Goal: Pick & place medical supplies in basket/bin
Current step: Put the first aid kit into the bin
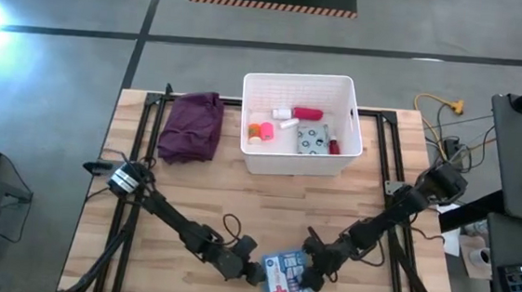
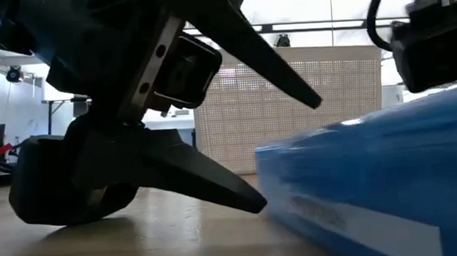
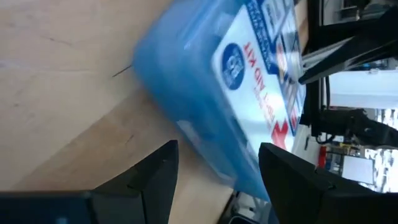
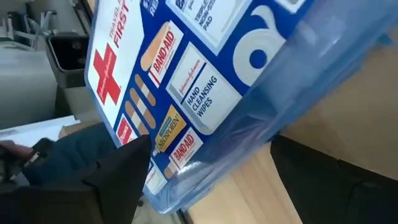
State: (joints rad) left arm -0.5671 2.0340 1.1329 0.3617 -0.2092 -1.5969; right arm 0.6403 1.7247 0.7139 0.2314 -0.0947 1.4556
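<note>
The blue first-aid box (image 1: 286, 280) with its red cross lies at the table's near edge, between both grippers. My left gripper (image 1: 256, 272) is open at the box's left end, and the box's narrow side (image 3: 205, 118) reaches between its fingers. My right gripper (image 1: 311, 268) is open at the box's right end. The white ribbed bin (image 1: 304, 77) stands at the far middle. It holds a red tube (image 1: 307, 113), an orange-capped piece (image 1: 264, 128), a pale patterned packet (image 1: 312, 142) and a small red bottle (image 1: 334, 146). My left gripper (image 3: 214, 180) has a fingertip (image 2: 252, 199) right at the box's low edge (image 2: 276, 212); whether it touches I cannot tell. My right gripper (image 4: 230, 180) straddles the box's right end across its thickness. One finger (image 4: 124, 168) lies on the labelled top face (image 4: 168, 134), the other (image 4: 336, 174) under the box. It comes slanting from the table's right. The box sits tilted, its left edge low by the table.
A folded purple cloth (image 1: 192, 125) lies left of the bin. Bare wooden table (image 1: 238, 205) spreads between the bin and the box. Black frame rails run along the table's left and right sides. Cables and a desk stand beyond the right edge.
</note>
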